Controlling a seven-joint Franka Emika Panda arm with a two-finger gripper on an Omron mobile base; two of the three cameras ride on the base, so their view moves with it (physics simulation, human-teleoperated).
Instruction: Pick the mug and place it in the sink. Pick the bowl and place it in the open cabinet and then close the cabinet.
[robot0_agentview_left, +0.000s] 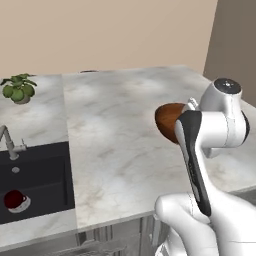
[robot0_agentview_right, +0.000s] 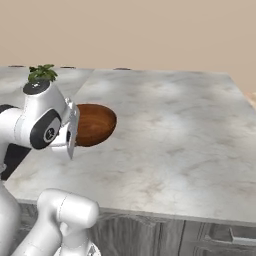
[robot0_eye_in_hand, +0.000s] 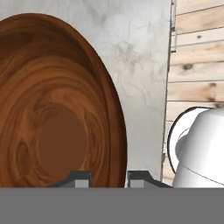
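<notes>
1. Bowl (robot0_eye_in_hand: 57, 109): wide, shallow, glossy wood-look brown. Seen in the base views held tilted above the grey marble counter (robot0_agentview_left: 115, 140), at the arm's hand. Judged rigid and light, but slick; the thin rim is the only practical hold.
2. Gripper (robot0_eye_in_hand: 109, 177): the hand view shows one finger tip on either side of the bowl's rim, narrowly parted, so clamped on that rim. An edge grip on a glossy surface could let the bowl swing or slip.
3. Sink (robot0_agentview_left: 45, 165): black basin, slim silver faucet (robot0_agentview_left: 9, 142) behind. Contents: the mug (robot0_agentview_left: 15, 200), small, dark red with whitish part.
4. Bowl interior: empty.
5. Potted plant (robot0_agentview_left: 19, 89): far counter corner.
</notes>
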